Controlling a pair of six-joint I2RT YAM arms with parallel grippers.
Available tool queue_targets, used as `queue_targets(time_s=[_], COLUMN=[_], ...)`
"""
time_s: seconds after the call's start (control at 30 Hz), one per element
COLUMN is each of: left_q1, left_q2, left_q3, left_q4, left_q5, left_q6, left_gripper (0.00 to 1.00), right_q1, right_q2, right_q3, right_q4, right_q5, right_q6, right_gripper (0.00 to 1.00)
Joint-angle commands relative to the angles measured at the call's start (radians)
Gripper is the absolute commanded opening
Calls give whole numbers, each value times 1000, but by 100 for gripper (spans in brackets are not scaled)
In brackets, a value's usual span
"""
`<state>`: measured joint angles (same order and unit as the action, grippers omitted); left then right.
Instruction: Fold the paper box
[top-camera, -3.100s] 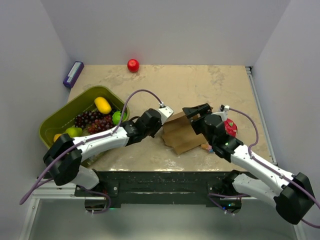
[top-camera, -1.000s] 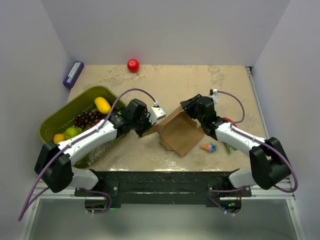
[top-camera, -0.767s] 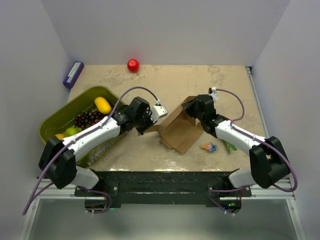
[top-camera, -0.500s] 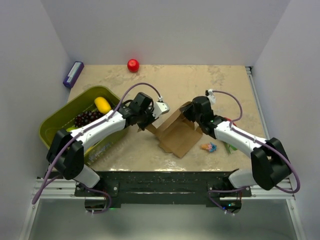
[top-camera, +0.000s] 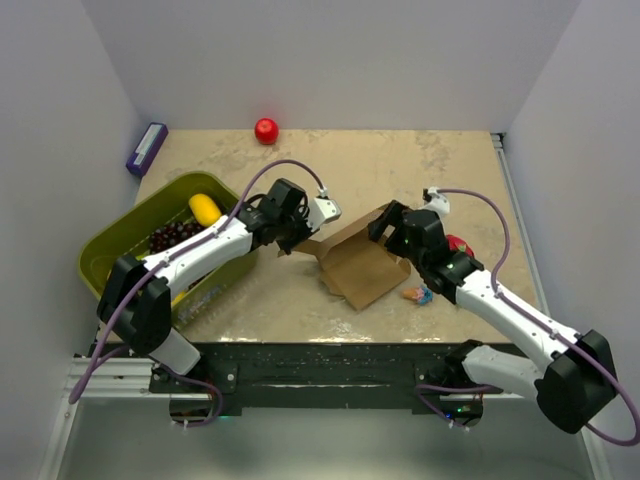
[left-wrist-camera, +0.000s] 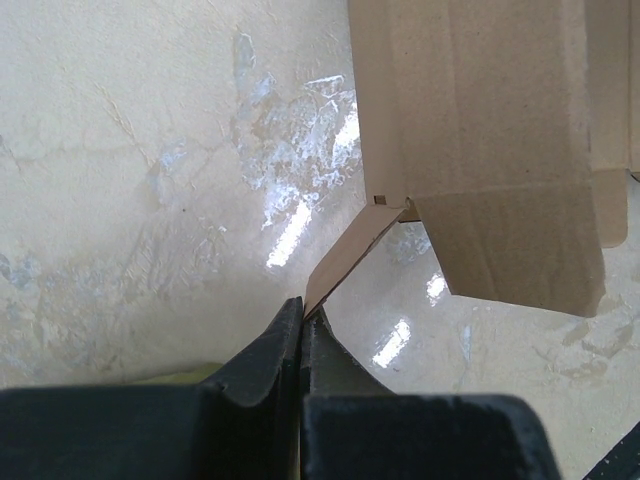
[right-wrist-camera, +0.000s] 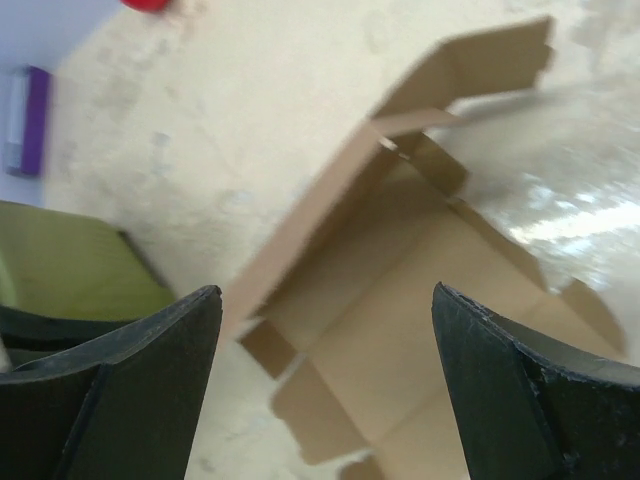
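Observation:
The paper box (top-camera: 362, 268) is a brown cardboard sheet, partly folded, lying mid-table with its far panel raised. My left gripper (top-camera: 300, 242) is at the box's left corner, shut on a thin side flap (left-wrist-camera: 350, 252) that runs from the sheet (left-wrist-camera: 480, 120) down between the jaws (left-wrist-camera: 302, 312). At the raised right edge my right gripper (top-camera: 384, 224) stands wide open. In the right wrist view the box (right-wrist-camera: 400, 300) lies below and beyond the gripper (right-wrist-camera: 326, 292), and nothing sits between its fingers.
An olive-green basket (top-camera: 100, 258) at the left holds a yellow fruit (top-camera: 205, 209) and grapes (top-camera: 178, 238). A red ball (top-camera: 266, 131) and a purple block (top-camera: 147, 148) sit at the back. A red item (top-camera: 462, 246) and a small colourful piece (top-camera: 415, 294) lie right of the box.
My right gripper is still wide open but starting to close at the box's raised edge, and its arm has come down a little. The left gripper stays shut on the flap, shifted slightly back.

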<state>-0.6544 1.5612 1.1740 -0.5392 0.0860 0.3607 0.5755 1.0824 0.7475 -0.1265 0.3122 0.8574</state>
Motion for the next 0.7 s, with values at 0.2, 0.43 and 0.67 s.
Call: queue_targets(time_s=[0.2,0.43,0.67], left_q1=[7,7,10], left_q2=[-20,-23,-26], left_q3=[-11,-14,-17], left_q4=[31,31,35], left_q5=[6,11,4], left_q6=[21,21,21], left_gripper=[0,0,0], right_q1=[-89,-164,-170], right_q2=[40,184,300], right_q3=[-63,-97,-102], right_q4=[-219,-142,-47], right_q5=[99,21,-57], right_q6=[-122,-153,-192], right_gripper=[84,81,73])
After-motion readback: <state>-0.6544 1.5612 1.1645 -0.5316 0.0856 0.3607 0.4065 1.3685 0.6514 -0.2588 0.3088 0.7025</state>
